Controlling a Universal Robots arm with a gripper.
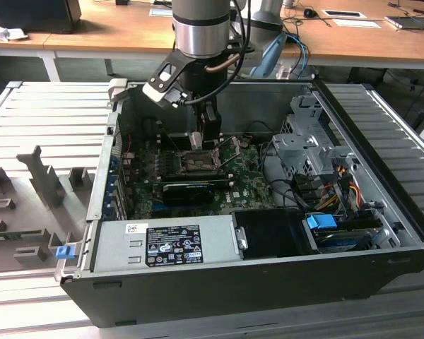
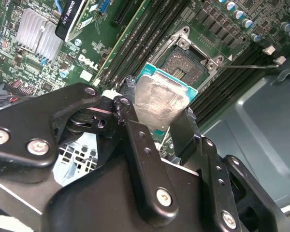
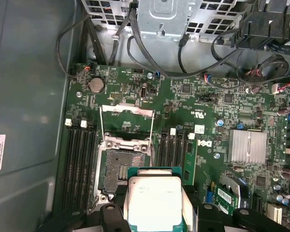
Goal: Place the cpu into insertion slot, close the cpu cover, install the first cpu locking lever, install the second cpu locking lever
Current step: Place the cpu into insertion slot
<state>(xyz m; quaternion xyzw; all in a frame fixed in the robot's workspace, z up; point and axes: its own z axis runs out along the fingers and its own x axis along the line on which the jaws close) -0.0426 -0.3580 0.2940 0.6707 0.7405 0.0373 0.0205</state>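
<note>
The cpu [image 3: 153,199], a small square chip with a silvery top and green edge, sits between my black fingers [image 3: 109,213] in both wrist views; my gripper [image 2: 157,116] is shut on the cpu [image 2: 156,102]. It hangs just above and beside the open insertion slot [image 3: 118,170], whose contact field is bare. The cpu cover [image 3: 127,111] stands swung up beside the slot, with two thin locking levers [image 3: 102,128] raised beside it. In the exterior view my gripper [image 1: 200,141] hovers over the insertion slot [image 1: 198,162] inside the open computer case.
Memory slots [image 3: 79,164] flank the socket on both sides. A black graphics card [image 1: 187,191] lies in front of it, a heatsink [image 3: 246,146] nearby. The drive cage [image 1: 307,141] with cables and the power supply [image 1: 162,244] crowd the case's right and front.
</note>
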